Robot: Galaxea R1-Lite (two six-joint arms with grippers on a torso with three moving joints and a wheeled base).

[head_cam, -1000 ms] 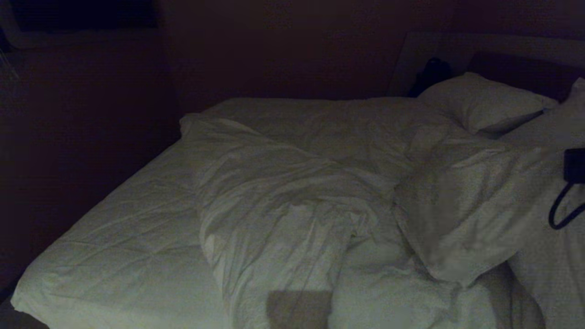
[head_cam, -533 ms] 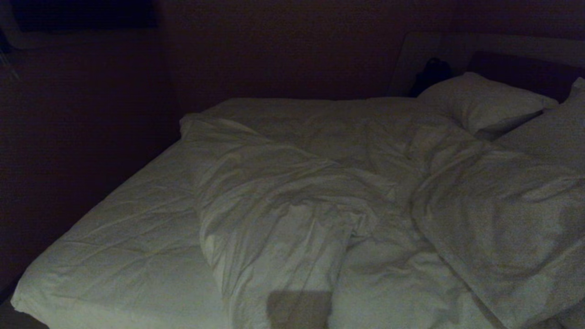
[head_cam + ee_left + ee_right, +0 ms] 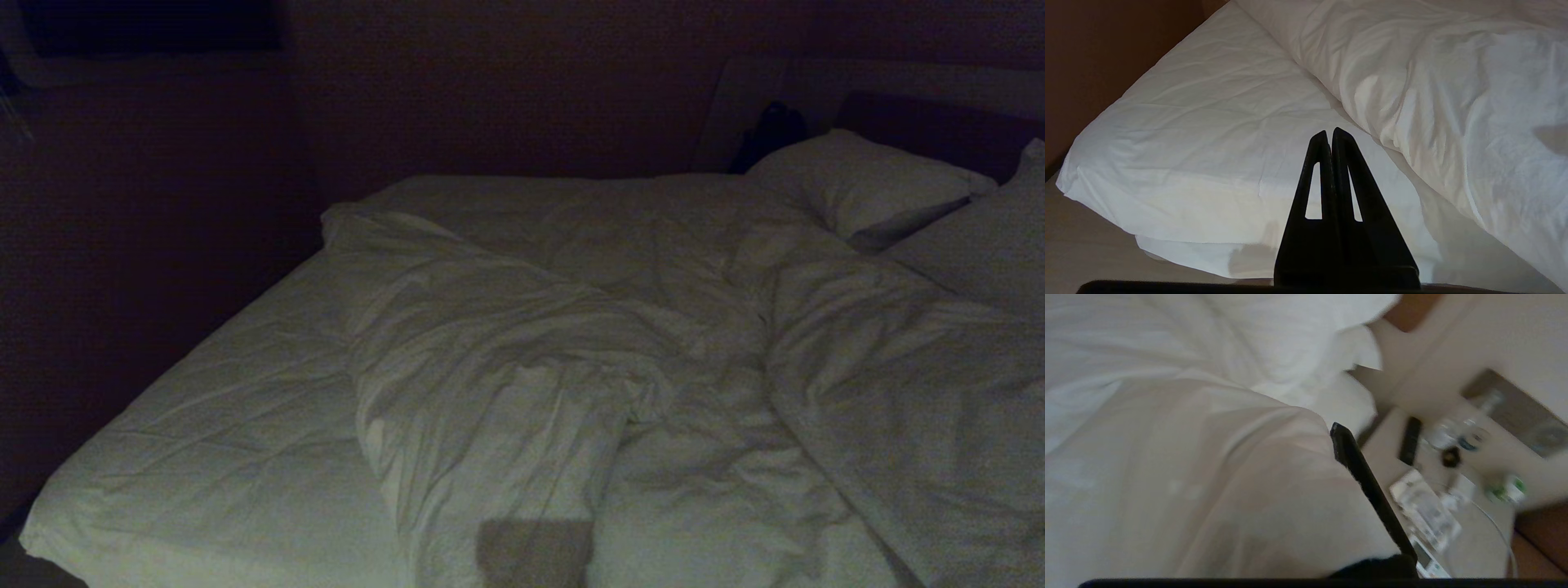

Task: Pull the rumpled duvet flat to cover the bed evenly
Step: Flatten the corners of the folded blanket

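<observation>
Gripping a fold of the puffy white creased duvet [image 3: 1208, 490], the right gripper [image 3: 1345, 447] shows one black finger, the cloth draped over its other side. Beyond it sits a cluttered pale bedside table [image 3: 1453, 506]. The left gripper [image 3: 1329, 136], fingers pressed together and empty, hovers above the white quilted bed [image 3: 1208, 122], the duvet just beside it.

Rumpled white duvet [image 3: 522, 359] heaped across a wide bed [image 3: 220, 441].
The puffy, creased cover lies bunched over the middle and right, leaving the quilted mattress bare along the left side and near corner.
</observation>
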